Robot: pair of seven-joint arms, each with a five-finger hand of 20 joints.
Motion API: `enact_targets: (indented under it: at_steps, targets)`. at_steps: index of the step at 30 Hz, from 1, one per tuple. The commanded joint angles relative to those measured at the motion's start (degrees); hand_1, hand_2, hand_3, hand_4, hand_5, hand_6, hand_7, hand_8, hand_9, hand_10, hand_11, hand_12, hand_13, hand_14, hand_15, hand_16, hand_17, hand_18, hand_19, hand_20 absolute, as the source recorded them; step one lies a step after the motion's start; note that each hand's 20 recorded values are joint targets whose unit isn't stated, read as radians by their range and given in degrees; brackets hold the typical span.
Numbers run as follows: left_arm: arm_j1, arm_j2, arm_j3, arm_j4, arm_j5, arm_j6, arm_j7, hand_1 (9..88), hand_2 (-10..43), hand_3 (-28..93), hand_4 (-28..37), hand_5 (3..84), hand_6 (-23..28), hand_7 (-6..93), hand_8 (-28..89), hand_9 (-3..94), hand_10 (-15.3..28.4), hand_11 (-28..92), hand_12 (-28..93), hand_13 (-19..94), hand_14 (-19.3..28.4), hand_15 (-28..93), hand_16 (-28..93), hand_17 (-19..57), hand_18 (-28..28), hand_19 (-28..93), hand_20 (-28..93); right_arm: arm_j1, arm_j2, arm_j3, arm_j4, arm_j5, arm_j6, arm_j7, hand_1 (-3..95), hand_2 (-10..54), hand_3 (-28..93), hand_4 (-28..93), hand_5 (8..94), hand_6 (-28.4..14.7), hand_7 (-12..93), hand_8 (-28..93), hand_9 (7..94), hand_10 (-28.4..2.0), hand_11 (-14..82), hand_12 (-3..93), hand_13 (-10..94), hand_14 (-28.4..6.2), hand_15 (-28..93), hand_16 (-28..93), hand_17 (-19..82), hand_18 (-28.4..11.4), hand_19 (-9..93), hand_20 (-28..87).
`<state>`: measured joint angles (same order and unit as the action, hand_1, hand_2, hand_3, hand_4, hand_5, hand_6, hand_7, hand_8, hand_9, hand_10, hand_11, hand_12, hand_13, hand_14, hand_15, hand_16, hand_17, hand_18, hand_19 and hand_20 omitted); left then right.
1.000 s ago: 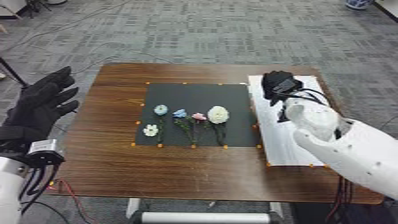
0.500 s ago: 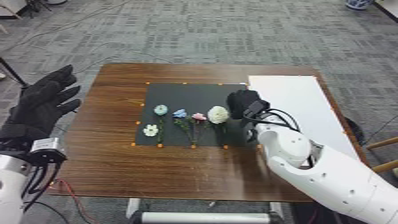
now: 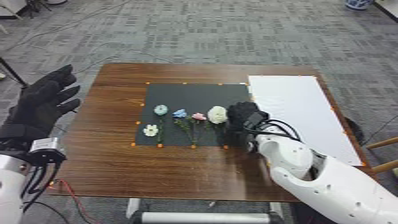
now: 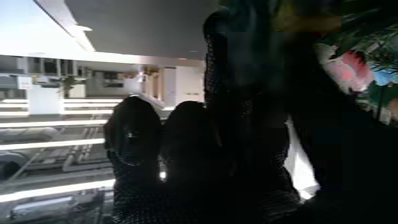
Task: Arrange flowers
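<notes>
On the dark mat (image 3: 169, 94) lie a pale blue flower (image 3: 161, 109), a small white flower (image 3: 150, 130), a blue flower (image 3: 179, 113), a pink flower (image 3: 199, 116) and a large white flower (image 3: 218, 114), with green stems on several. My right hand (image 3: 241, 114) is low over the mat's right side, right beside the large white flower; whether they touch is unclear. In the right wrist view, my right hand (image 4: 191, 155) has relaxed fingers, with the pink flower (image 4: 349, 71) beyond the thumb. My left hand (image 3: 43, 102) is open off the table's left edge.
A white sheet (image 3: 298, 107) lies on the wooden table (image 3: 169, 172), just right of the dark mat. Small orange markers line the mat's edges. My right forearm crosses the table's front right corner. Wooden furniture (image 3: 385, 166) stands beyond the right edge.
My right hand has moved left from over the white sheet to beside the large white flower, then slightly nearer the front edge. The left hand and the flowers have kept their places.
</notes>
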<state>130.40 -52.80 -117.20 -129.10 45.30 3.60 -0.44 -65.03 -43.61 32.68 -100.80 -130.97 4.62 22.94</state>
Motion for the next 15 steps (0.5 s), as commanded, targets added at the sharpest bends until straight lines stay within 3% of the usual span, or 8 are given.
enact_targets:
  at_steps: [1, 7, 10, 13, 15]
  targets:
    - [0.20, -0.10, -0.31, 0.18, -0.07, -0.59, -0.37, 24.3, -3.7, 70, -28.2, 21.9, 1.2, 15.8, -8, 16.8, 9.5, 15, 20, 6, 12.9, 35, -3, -13.7, 19.7, 38, 9, -0.92, 0.84, 1.04, -0.48, 0.80, 0.87, 1.21, 69.2, -9.0, 20, -28, 66.5, 2.0, 45, -1, 76.2, -5.3, 28.7, 31.2, 73, -3.1, 87, 31, 43, -18.9, 93, 64]
    - [0.10, 0.06, -0.19, 0.24, -0.13, -0.65, -0.46, 24.3, -3.7, 70, -28.1, 21.9, 1.2, 15.8, -8, 16.8, 9.7, 15, 19, 6, 12.9, 35, -3, -13.7, 19.8, 38, 9, 0.40, 1.07, -0.66, -0.41, 2.02, 5.80, 3.02, 60.9, -9.4, 32, -28, 66.2, 1.7, 43, -1, 74.4, -6.5, 32.7, 25.9, 73, -3.4, 87, 30, 43, -19.5, 93, 64]
    - [0.24, -0.04, -0.06, 0.20, -0.12, -0.83, -0.39, 24.2, -3.7, 70, -28.1, 21.9, 1.3, 15.8, -8, 16.8, 9.6, 15, 19, 6, 12.9, 35, -3, -13.7, 19.7, 38, 9, 0.13, 0.54, 0.13, -0.53, 3.90, 8.44, 2.66, 49.7, -9.5, 49, -28, 65.4, 2.0, 39, -2, 72.9, -7.0, 33.5, 23.7, 73, -3.6, 87, 30, 43, -19.6, 93, 64]
    - [0.19, -0.06, 0.06, 0.24, -0.17, -0.82, -0.46, 24.3, -3.7, 70, -28.2, 21.9, 1.2, 15.7, -8, 16.7, 9.7, 15, 19, 6, 12.8, 35, -3, -13.7, 19.7, 38, 9, -0.21, 0.19, 1.06, -1.04, 6.30, 11.45, 2.72, 43.5, -9.5, 59, -28, 64.5, 2.1, 38, -15, 70.2, -7.8, 32.9, 23.4, 73, -3.9, 87, 31, 43, -19.8, 93, 65]
    - [0.21, -0.11, -0.06, 0.20, -0.16, -0.84, -0.55, 24.3, -3.7, 70, -28.2, 21.9, 1.2, 15.8, -8, 16.8, 9.6, 15, 19, 6, 12.8, 35, -3, -13.7, 19.8, 38, 9, -0.51, 0.09, 1.79, -1.31, 7.99, 13.02, 2.14, 41.1, -9.5, 61, -28, 63.9, 1.8, 38, -17, 69.4, -8.4, 32.7, 23.3, 72, -4.1, 86, 31, 43, -19.8, 93, 65]
